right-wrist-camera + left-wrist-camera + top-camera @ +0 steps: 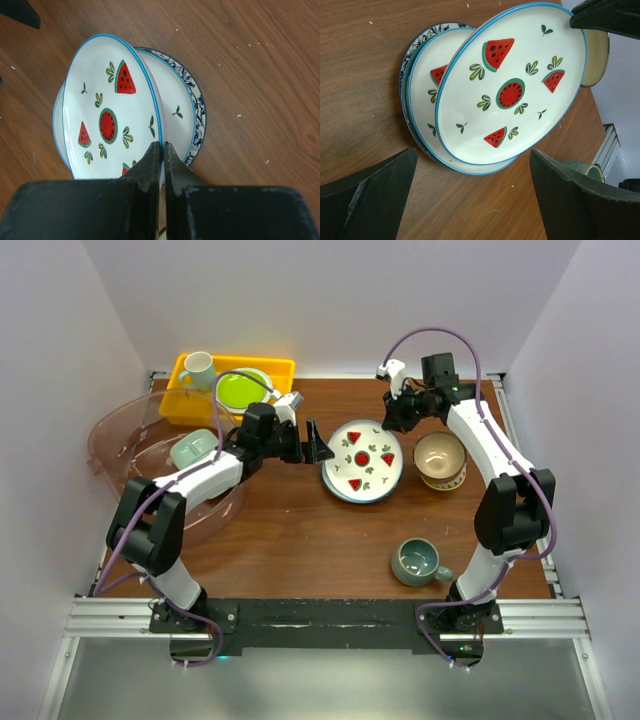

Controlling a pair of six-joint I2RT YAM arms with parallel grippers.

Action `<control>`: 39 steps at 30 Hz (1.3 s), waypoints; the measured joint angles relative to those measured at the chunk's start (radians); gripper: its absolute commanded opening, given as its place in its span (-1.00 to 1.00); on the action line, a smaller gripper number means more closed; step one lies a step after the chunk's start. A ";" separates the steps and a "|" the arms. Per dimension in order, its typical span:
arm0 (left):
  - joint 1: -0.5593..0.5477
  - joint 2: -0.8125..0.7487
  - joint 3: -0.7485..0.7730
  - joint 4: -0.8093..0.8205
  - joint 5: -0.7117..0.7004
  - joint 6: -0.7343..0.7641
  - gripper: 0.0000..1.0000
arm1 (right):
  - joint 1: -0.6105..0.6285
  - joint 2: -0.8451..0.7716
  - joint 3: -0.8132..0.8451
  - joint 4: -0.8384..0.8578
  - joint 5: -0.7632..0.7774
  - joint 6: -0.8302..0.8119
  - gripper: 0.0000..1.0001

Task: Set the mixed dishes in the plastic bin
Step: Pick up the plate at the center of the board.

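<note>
Right tool tight on the rim of the tilted watermelon plate

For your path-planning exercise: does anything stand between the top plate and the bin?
Yes. The open left gripper and its arm lie directly between the plate and the bin.

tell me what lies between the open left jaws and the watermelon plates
Only bare wooden table between left gripper and watermelon plates, clearest in the left wrist view.
</note>
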 measured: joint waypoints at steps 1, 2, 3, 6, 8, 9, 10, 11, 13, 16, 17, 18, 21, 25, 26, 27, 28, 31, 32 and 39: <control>0.000 0.005 0.000 0.006 0.007 0.005 0.99 | 0.000 0.000 0.000 0.001 -0.005 -0.002 -1.00; 0.000 0.010 0.000 0.015 0.016 0.013 0.99 | 0.000 0.000 0.000 0.003 -0.012 -0.003 -1.00; 0.000 0.013 0.000 0.022 0.024 0.015 0.99 | 0.000 0.000 0.000 0.004 -0.015 -0.005 -1.00; 0.000 0.015 0.000 0.043 0.042 0.024 1.00 | 0.000 0.000 0.000 0.006 -0.023 -0.012 -1.00; 0.000 0.016 0.000 0.063 0.054 0.031 1.00 | 0.000 0.000 0.000 0.007 -0.032 -0.016 -1.00; 0.000 0.017 0.000 0.070 0.061 0.032 1.00 | 0.000 0.000 0.000 0.008 -0.037 -0.018 -1.00; 0.000 0.018 0.000 0.077 0.066 0.032 1.00 | 0.000 0.000 0.000 0.009 -0.041 -0.019 -1.00; 0.000 0.020 0.000 0.085 0.071 0.034 1.00 | 0.000 0.000 0.000 0.010 -0.044 -0.021 -1.00; 0.000 0.022 0.000 0.096 0.082 0.036 1.00 | 0.000 0.000 0.000 0.012 -0.049 -0.026 -1.00; 0.002 0.024 -0.001 0.108 0.092 0.038 1.00 | 0.000 0.000 0.000 0.012 -0.057 -0.030 -1.00; 0.002 0.024 -0.002 0.113 0.094 0.038 1.00 | 0.000 0.000 0.000 0.012 -0.061 -0.031 -1.00; 0.004 0.024 -0.003 0.118 0.098 0.038 1.00 | 0.000 0.000 0.000 0.012 -0.064 -0.034 -1.00; 0.013 0.024 -0.008 0.132 0.109 0.037 1.00 | 0.000 0.000 0.000 0.013 -0.068 -0.038 -1.00; 0.028 0.024 -0.029 0.151 0.114 0.037 1.00 | 0.000 0.000 0.000 0.012 -0.068 -0.039 -1.00; 0.030 0.024 -0.032 0.151 0.114 0.037 1.00 | 0.000 0.000 0.000 0.013 -0.069 -0.039 -1.00; 0.034 0.024 -0.038 0.153 0.117 0.037 1.00 | 0.000 0.000 0.000 0.013 -0.070 -0.039 -1.00; 0.035 0.024 -0.042 0.152 0.119 0.037 1.00 | 0.000 0.000 0.000 0.013 -0.070 -0.039 -1.00; 0.038 0.024 -0.049 0.161 0.126 0.037 1.00 | 0.000 0.000 0.000 0.013 -0.071 -0.041 -1.00; 0.039 0.024 -0.051 0.164 0.129 0.038 1.00 | 0.000 0.000 0.000 0.012 -0.072 -0.042 -1.00; 0.047 0.024 -0.072 0.191 0.142 0.039 1.00 | 0.000 0.000 0.000 0.013 -0.089 -0.046 -1.00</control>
